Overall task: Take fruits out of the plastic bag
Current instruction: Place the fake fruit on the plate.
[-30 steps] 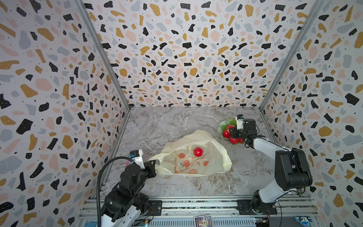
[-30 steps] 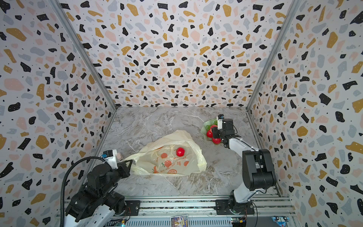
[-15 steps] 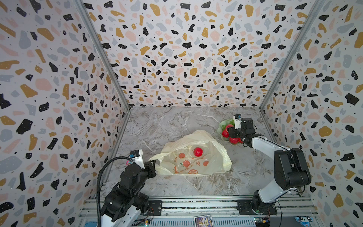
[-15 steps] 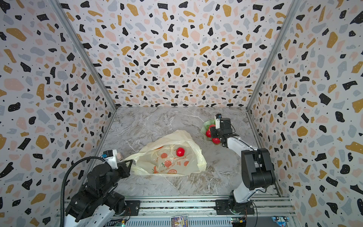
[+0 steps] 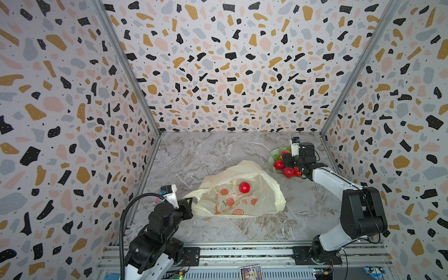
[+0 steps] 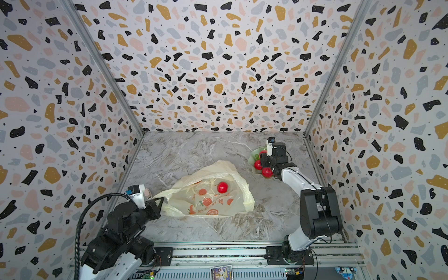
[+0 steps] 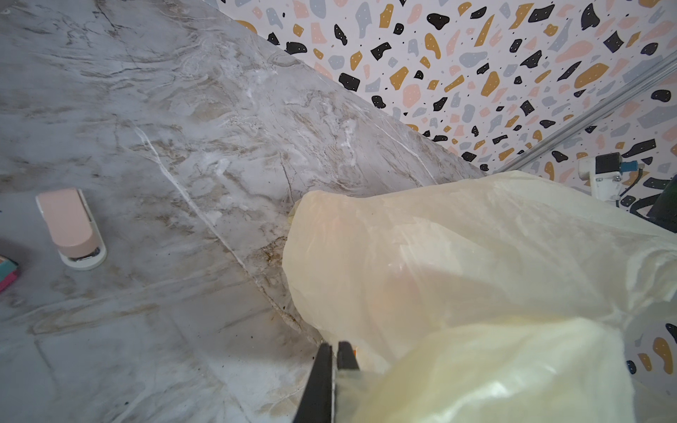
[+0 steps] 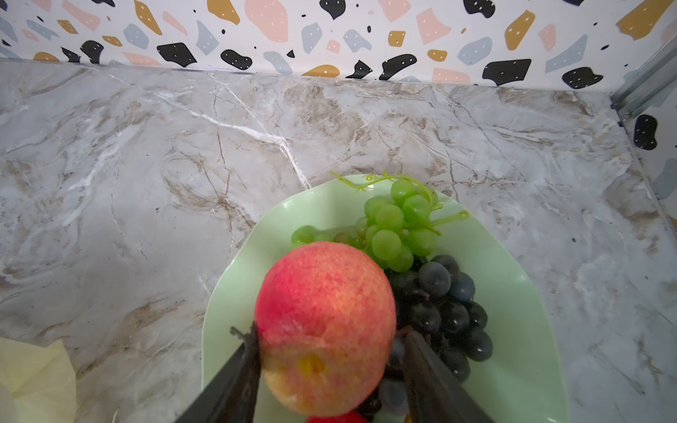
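Observation:
The cream-yellow plastic bag (image 5: 242, 201) (image 6: 213, 201) lies in the middle of the floor, and one red apple (image 5: 244, 187) (image 6: 223, 187) shows in its mouth. My left gripper (image 5: 190, 202) (image 7: 335, 351) is shut on the bag's (image 7: 458, 256) near-left edge. My right gripper (image 5: 287, 160) (image 8: 329, 329) hangs over the pale green dish (image 5: 273, 155) (image 8: 513, 311) and is open. A red-yellow fruit (image 8: 322, 311) sits between its jaws: one finger touches it, the other stands off. Green grapes (image 8: 395, 227), dark grapes (image 8: 447, 304) and two red apples (image 5: 278, 164) lie on the dish.
Patterned walls close the floor in on three sides; the dish sits near the right wall. In the left wrist view a small pink stapler (image 7: 69, 227) lies on the marble. A metal rail with a card (image 5: 251, 275) runs along the front.
My right gripper's jaws have widened around the red-yellow fruit over the dish, and that hand has shifted slightly. The left gripper, the bag and the apple in it have not moved.

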Robot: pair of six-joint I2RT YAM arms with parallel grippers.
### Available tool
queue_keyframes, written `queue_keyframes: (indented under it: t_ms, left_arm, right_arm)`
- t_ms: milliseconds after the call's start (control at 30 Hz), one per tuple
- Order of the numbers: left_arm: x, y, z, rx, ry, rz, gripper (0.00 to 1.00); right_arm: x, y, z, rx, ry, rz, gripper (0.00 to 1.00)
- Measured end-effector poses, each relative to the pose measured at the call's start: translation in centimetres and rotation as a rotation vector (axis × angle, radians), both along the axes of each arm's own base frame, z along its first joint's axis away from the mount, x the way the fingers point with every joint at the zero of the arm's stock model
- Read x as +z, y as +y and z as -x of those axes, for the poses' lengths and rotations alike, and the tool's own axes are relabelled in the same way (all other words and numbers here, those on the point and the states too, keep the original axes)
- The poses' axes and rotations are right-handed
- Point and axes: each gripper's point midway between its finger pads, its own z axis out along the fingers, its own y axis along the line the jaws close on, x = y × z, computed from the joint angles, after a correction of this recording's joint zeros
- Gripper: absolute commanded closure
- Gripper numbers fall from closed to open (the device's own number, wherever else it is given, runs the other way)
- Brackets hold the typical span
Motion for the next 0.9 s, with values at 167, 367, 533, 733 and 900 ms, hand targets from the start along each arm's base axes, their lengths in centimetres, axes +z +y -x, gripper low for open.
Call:
queue_keyframes:
  t_ms: [167,367,533,733,900]
  left_arm:
    - [0.0,0.0,0.0,-0.003,0.0,0.0,0.91]
    - [0.0,-0.1,0.0,-0.007,0.001,0.002,0.91]
    - [0.0,-0.1,0.0,-0.007,0.001,0.002,0.91]
    - [0.0,-0.1,0.0,-0.007,0.001,0.002,0.91]
    - [0.0,-0.1,0.0,-0.007,0.001,0.002,0.91]
  right_arm:
    - [0.1,0.2,-1.2,0.003,-0.002,0.002,0.39]
    - [-2.2,0.3,-1.7,0.002,0.051,0.011,0.32]
    - [-2.4,0.3,-1.5,0.003,0.062,0.013,0.18]
    - [0.0,0.3,-1.3,0.003,0.01,0.002,0.13]
    - [1.8,-0.2,-1.2,-0.014,-0.024,-0.025,0.14]
